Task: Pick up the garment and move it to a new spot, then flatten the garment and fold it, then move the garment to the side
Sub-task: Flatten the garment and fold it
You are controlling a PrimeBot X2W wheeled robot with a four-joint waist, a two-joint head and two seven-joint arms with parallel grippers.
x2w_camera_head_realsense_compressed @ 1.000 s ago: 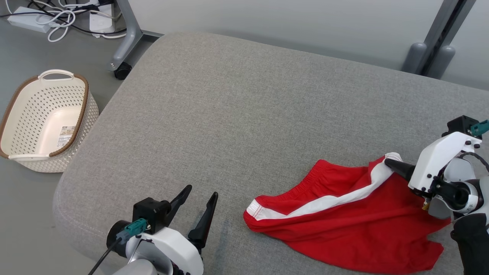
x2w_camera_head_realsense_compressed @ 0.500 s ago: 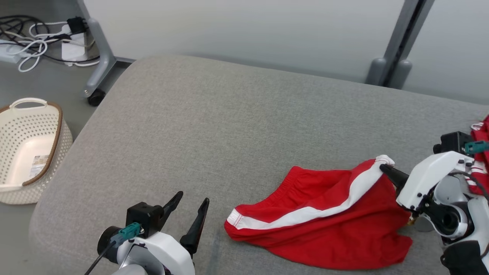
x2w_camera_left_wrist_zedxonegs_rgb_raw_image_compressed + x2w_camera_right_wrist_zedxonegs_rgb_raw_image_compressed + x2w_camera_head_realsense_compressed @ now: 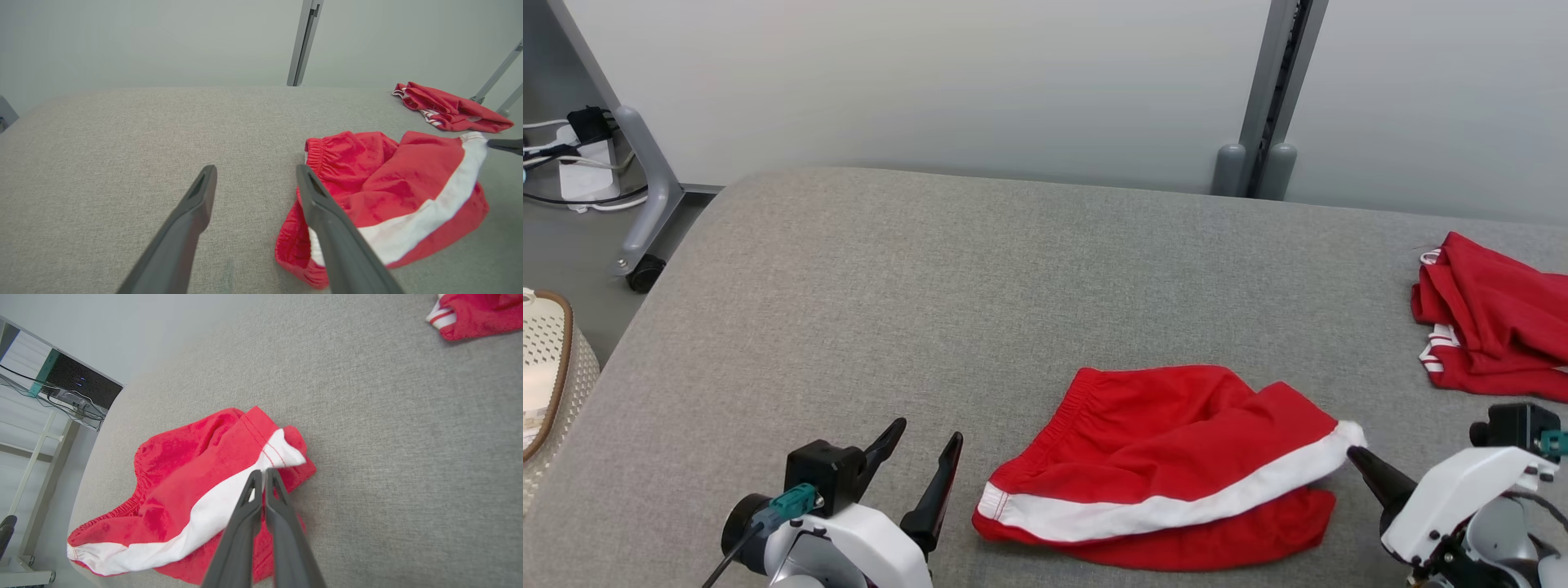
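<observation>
- Now the left pincer (image 3: 927, 430) hangs spread wide over the counter's (image 3: 980, 269) near edge.
- Beside it the garment (image 3: 1168, 441), red shorts with a white stripe, lies crumpled right of the counter's centre.
- Lastly, the right pincer (image 3: 1354, 452) has just pressed together on the stripe's white corner, but is already starting to open again.

right gripper (image 3: 261, 472) loosening on garment (image 3: 179, 486)

A grey fabric-covered table (image 3: 931, 269) spans the scene. Behind its far edge stands a pale, evenly lit wall (image 3: 931, 82) with a grey metal post (image 3: 1270, 82). Far left, a wheeled frame leg (image 3: 645, 196) and cables (image 3: 547, 149) rest on grey floor (image 3: 572, 245).
</observation>
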